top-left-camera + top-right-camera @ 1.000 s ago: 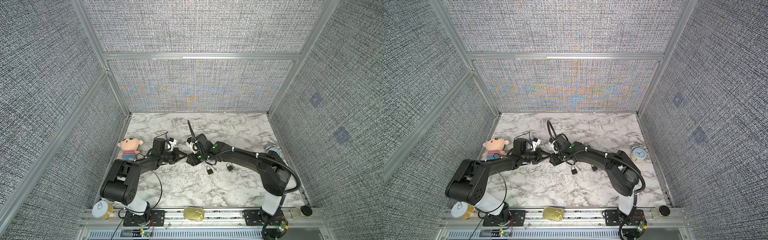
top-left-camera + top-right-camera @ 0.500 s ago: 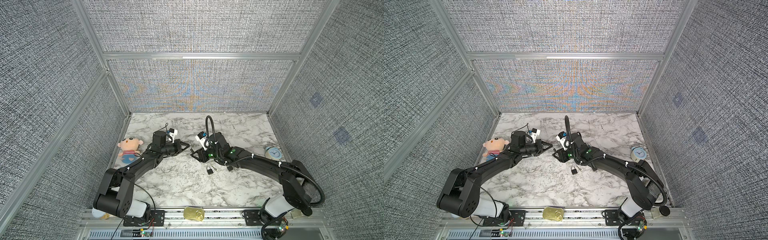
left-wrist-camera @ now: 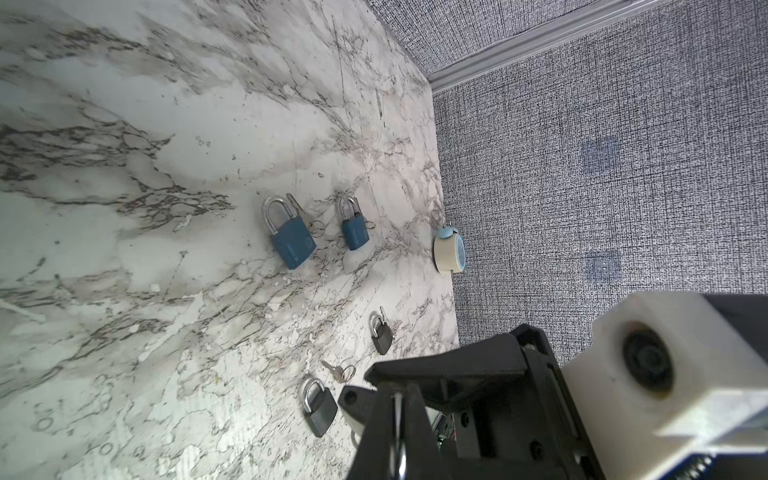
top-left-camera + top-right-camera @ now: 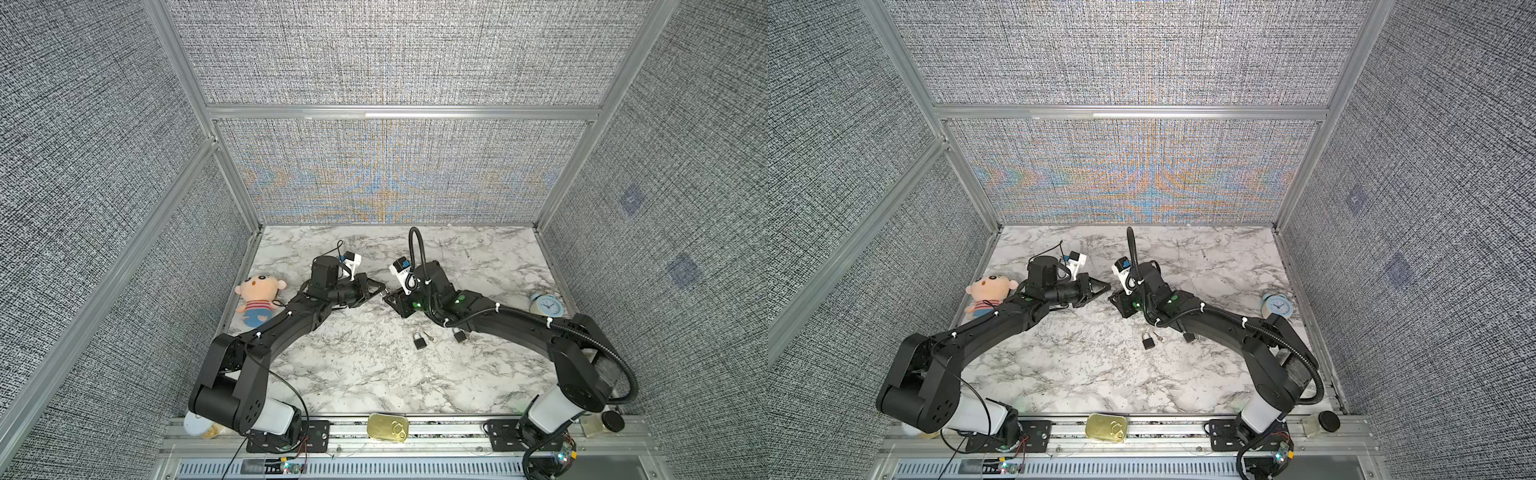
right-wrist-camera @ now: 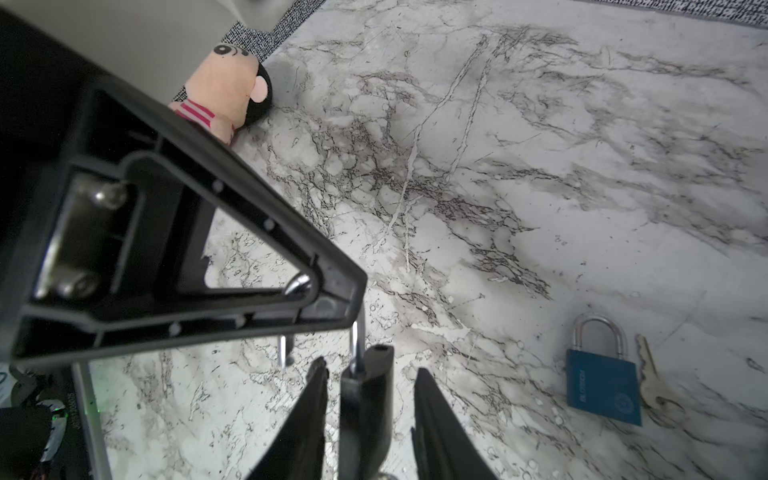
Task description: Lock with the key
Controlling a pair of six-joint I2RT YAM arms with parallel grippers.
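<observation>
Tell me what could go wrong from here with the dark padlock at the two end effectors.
1. The left end effector pinches the padlock only by its shackle, at the very tip; it might swing or slip out.
2. The right end effector stands open around its body, not touching; closing off-centre could twist it loose.
3. The shackle's free leg is swung off its hole, so pressing now may not latch.

Light was bright, even and diffuse — shadows on the marble bench (image 4: 374, 374) were faint and soft-edged. In both top views the woven back wall (image 4: 395, 166) shimmered with coloured moiré, and straight lines bowed toward the edges. In the right wrist view the left claw (image 5: 330, 299), close to the lens, looked soft; the shackle of the padlock (image 5: 365, 399) glinted.
</observation>
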